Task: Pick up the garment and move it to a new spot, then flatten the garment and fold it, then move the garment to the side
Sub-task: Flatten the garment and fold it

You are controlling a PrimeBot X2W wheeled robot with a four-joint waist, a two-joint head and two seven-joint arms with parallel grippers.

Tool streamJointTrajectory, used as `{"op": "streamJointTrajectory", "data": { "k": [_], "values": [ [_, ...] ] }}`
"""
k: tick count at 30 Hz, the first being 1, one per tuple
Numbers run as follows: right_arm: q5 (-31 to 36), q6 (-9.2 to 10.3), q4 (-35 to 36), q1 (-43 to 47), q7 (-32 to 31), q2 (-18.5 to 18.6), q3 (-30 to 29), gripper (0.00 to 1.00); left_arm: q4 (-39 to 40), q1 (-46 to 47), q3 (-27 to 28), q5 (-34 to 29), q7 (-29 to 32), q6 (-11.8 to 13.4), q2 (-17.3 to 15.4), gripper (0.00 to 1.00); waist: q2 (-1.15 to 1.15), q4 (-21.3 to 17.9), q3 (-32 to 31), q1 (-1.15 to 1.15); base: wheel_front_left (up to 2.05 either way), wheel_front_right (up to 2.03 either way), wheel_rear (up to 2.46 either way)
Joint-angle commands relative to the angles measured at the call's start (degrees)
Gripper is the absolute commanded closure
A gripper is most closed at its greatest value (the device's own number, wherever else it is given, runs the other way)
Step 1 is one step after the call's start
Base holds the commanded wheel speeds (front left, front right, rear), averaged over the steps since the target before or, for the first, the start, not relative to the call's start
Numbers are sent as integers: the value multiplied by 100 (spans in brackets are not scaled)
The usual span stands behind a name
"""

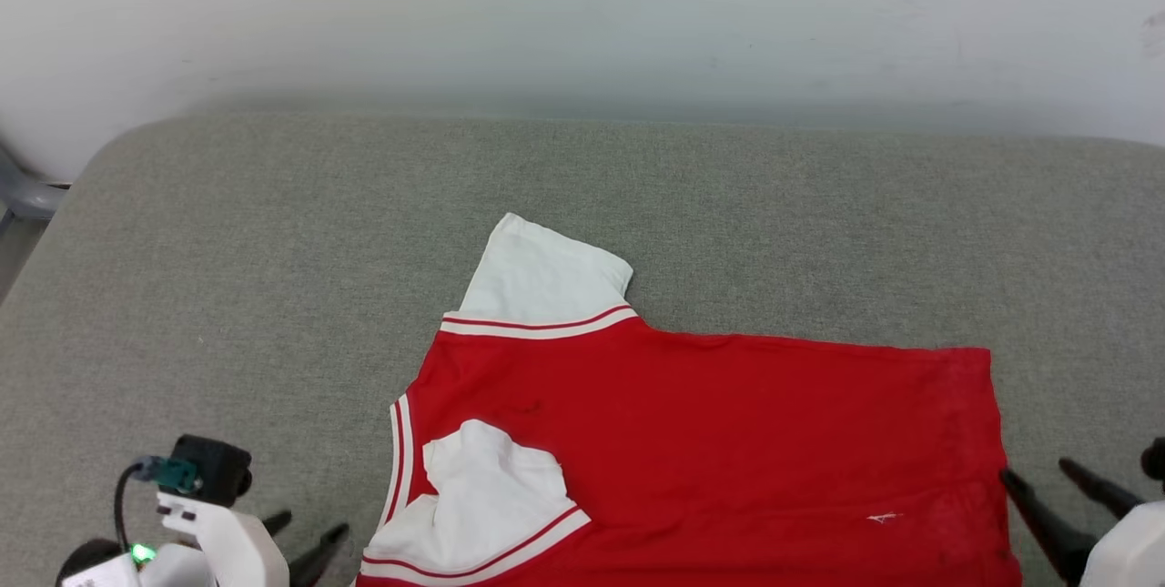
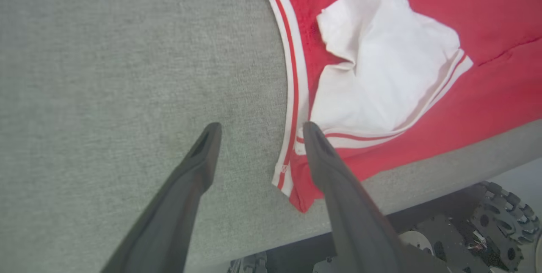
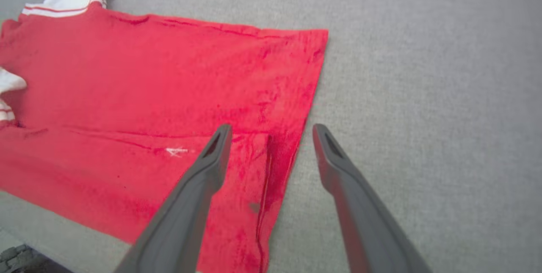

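Lying flat on the near part of the grey cloth-covered counter, the garment shows a plain red side, neck to the left, hem to the right, near edge close to the counter's front lip. Far sleeve spread out; near sleeve doubled over onto the red body. Left gripper: jaws apart, empty, one finger over the striped neck trim, the other over bare counter. Right gripper: jaws also apart and empty, straddling the hem, one finger above red cloth, one above counter. Cannot tell if any fingertip touches. Judgement: light, thin, limp knit, not fragile. It will likely sag and crease between two holds and drag on the cloth cover rather than slide. Best holds look like the firmer edges, the shoulder by the neck trim on the left and a hem corner on the right, pinched low to catch both layers. Risk: lifting the top layer alone.
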State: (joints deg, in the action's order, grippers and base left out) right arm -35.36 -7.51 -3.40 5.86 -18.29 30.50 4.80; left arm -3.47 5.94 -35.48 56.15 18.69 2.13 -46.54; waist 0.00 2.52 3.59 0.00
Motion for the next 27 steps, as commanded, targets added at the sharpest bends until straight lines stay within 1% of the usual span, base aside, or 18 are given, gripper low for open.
{"op": "streamJointTrajectory", "data": {
  "k": [1,4,7,9,13,16,18,20,23,27],
  "values": [
    [137,5,82,-122,171,-85,-99,0,100,75,84,-90,-124,31,-56,0,0,-3,-3,0,0,0,0],
    [528,5,260,-273,721,-380,-426,0,277,278,321,-278,-493,176,-99,0,0,-24,11,0,0,0,0],
    [903,5,514,-417,1188,-704,-672,0,294,581,457,-567,-818,295,-56,0,0,-74,49,0,0,0,0],
    [1125,5,724,-475,1386,-921,-752,0,252,822,498,-717,-957,319,18,0,0,-128,85,0,0,0,0],
    [1490,5,1101,-592,1672,-1248,-815,0,35,1399,488,-919,-1025,238,175,0,0,-268,213,0,0,0,0],
    [1714,5,1375,-666,1776,-1419,-751,0,-214,1905,448,-1032,-966,99,299,0,0,-426,370,0,0,0,0],
    [1811,5,1539,-710,1781,-1522,-678,0,-379,2231,391,-986,-813,-63,408,0,0,-531,506,0,0,0,0],
    [1885,5,1684,-768,1772,-1592,-606,0,-560,2625,357,-974,-617,-229,446,0,0,-648,670,0,0,0,0],
    [1971,5,1855,-869,1768,-1675,-538,0,-846,3214,311,-906,-273,-464,543,0,0,-804,939,0,0,0,0],
    [2052,5,2000,-1017,1805,-1803,-498,0,-1213,3959,114,-832,492,-685,600,0,0,-985,1303,0,0,0,0]
  ]
}}
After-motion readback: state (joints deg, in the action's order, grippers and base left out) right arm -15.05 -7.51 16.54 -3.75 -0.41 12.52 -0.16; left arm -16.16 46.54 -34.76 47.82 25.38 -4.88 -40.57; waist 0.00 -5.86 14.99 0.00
